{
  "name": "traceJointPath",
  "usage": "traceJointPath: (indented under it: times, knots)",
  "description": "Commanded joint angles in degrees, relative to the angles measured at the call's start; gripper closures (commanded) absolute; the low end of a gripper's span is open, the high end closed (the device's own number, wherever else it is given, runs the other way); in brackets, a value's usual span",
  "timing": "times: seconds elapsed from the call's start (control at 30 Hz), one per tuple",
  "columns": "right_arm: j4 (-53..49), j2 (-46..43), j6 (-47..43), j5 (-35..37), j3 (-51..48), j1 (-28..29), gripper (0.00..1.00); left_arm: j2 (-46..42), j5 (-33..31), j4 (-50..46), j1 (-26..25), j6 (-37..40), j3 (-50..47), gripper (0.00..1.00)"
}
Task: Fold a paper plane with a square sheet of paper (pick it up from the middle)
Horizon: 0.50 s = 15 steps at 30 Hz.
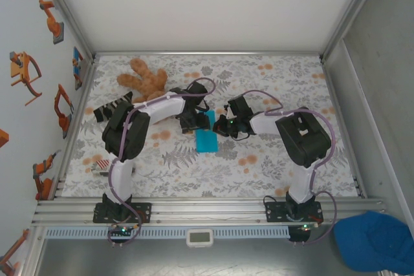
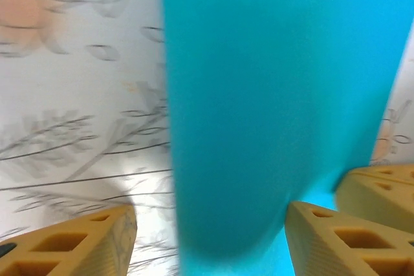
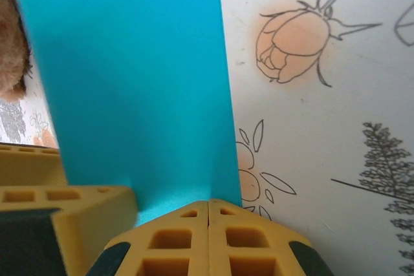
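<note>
Slip risk: folded sheet of paper (image 1: 207, 139) lies mid-tabletop (image 1: 278, 159) btwn arms, left end effector (image 2: 210, 237) released astride it, right end effector (image 3: 208, 214) clenched w/ tips at its edge, so uneven drag could skew crease or tear it.

We've got two white arms (image 1: 158, 109) with chunky black joints (image 1: 123, 135), purple cables (image 1: 115, 172) looping along them, black base plates (image 1: 119, 212), and mustard-yellow gripper fingers (image 3: 194, 244) with square waffle holes.

readable text: none | white device (image 1: 200, 237) on front rail (image 1: 259, 232): display too small to read
</note>
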Motion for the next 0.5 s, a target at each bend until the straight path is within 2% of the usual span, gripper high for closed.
traceJointPath:
  times: [0.0,0.1,0.17,0.27,0.37,0.47]
  knots:
    - [-12.2,4.3,-2.8,7.7,-0.5,0.0,1.00,-7.5,-6.0,-2.8,2.7,2.0,-0.6,0.37]
    - [-13.8,4.6,-3.2,8.7,0.3,0.0,1.00,-12.8,-7.1,-1.3,3.9,0.9,-2.7,0.38]
    - [-14.5,5.0,-3.4,9.0,0.7,0.0,1.00,-16.3,-5.2,4.1,4.0,0.9,-5.8,0.42]
    - [-15.0,5.6,-3.4,9.6,1.0,0.0,1.00,-19.5,5.0,14.6,3.9,-0.6,-10.9,0.49]
    - [-14.8,6.4,-3.4,9.4,0.9,0.0,1.00,-18.3,13.7,22.7,3.7,-4.4,-13.3,0.58]
    - [-14.4,7.1,-3.3,9.2,0.9,0.0,1.00,-14.3,17.9,24.6,3.4,-6.5,-12.7,0.68]
